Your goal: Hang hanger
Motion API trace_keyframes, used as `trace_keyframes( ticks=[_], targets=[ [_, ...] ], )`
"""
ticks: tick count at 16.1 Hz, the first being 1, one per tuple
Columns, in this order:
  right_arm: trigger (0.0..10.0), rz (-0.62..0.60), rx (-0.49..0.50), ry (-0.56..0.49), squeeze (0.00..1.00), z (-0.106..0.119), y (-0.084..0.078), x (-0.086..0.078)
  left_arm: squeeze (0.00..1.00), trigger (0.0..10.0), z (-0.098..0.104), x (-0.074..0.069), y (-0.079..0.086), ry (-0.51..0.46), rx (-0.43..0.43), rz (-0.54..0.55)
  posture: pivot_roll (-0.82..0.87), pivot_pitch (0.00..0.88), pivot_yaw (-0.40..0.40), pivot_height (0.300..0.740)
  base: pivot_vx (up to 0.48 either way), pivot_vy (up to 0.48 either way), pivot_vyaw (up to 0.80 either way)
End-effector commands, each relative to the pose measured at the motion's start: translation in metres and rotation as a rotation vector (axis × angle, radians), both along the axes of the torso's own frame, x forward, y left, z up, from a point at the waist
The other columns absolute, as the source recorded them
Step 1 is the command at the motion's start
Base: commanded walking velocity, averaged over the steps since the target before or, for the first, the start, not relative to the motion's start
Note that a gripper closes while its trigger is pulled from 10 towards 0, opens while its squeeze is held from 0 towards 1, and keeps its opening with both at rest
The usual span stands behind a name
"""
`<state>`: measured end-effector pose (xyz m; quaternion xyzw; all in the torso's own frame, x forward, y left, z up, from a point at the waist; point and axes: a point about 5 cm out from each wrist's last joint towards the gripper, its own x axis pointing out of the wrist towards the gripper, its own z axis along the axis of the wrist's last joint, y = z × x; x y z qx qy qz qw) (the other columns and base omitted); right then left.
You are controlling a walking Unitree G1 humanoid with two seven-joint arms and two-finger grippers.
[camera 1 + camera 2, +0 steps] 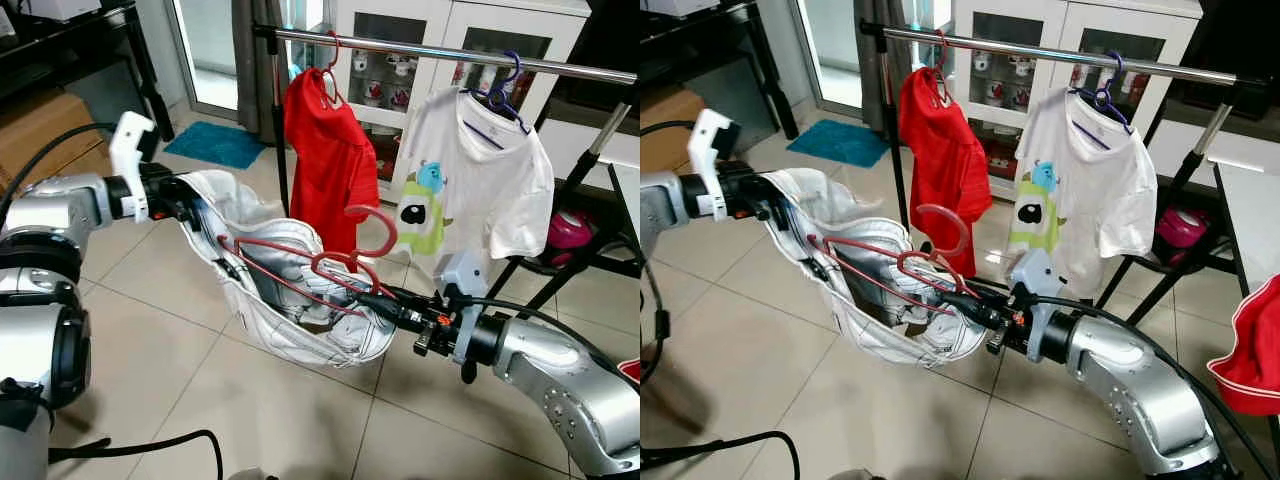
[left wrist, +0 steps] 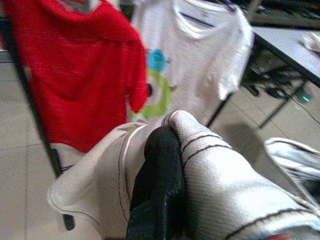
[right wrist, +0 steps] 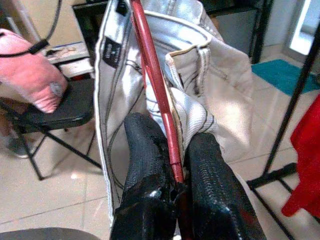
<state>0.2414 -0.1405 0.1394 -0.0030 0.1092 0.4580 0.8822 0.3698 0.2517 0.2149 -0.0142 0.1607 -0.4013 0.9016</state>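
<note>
My right tool (image 1: 385,300) is clamping the red hanger (image 1: 300,272), left tool (image 1: 185,212) pinching the white garment (image 1: 290,330) below the rail (image 1: 450,52); garment slipping off is the risk

Red hanger (image 1: 330,262) inside white garment (image 1: 300,310)

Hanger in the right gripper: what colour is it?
Red. The hanger, clamped in the right gripper, shows best in the right wrist view.
</note>
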Motion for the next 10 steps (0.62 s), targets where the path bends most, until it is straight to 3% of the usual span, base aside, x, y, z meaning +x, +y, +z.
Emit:
trace_keyframes(
  ticks=[1,3,7,8,10],
  targets=[
    [0.0,-0.037,-0.004,-0.041,0.00,0.005,0.002,0.007,0.00,0.0,0.011,0.000,-0.011,-0.031,0.038,-0.112,-0.12,0.000,0.067,0.740,0.000,0.000,0.00],
    [0.0,-0.044,-0.002,-0.043,0.00,0.004,0.002,0.007,0.00,0.0,0.004,-0.002,-0.008,-0.020,0.131,-0.126,-0.12,0.000,0.066,0.740,0.000,0.000,0.00],
    [0.0,-0.081,-0.067,-0.063,0.00,0.005,0.014,0.010,0.00,0.0,0.005,-0.002,-0.013,-0.002,0.073,-0.098,-0.12,0.000,0.059,0.740,0.000,0.000,0.00],
    [0.0,-0.202,-0.102,-0.071,0.00,0.003,0.012,0.021,0.00,0.0,0.004,-0.002,-0.011,-0.001,0.110,-0.078,-0.12,0.000,0.059,0.740,0.000,0.000,0.00],
    [0.0,-0.285,-0.068,-0.085,0.00,0.007,0.004,0.026,0.00,0.0,0.002,0.000,0.008,-0.017,0.238,0.043,-0.12,0.000,0.053,0.740,0.000,0.000,0.00]
  ],
)
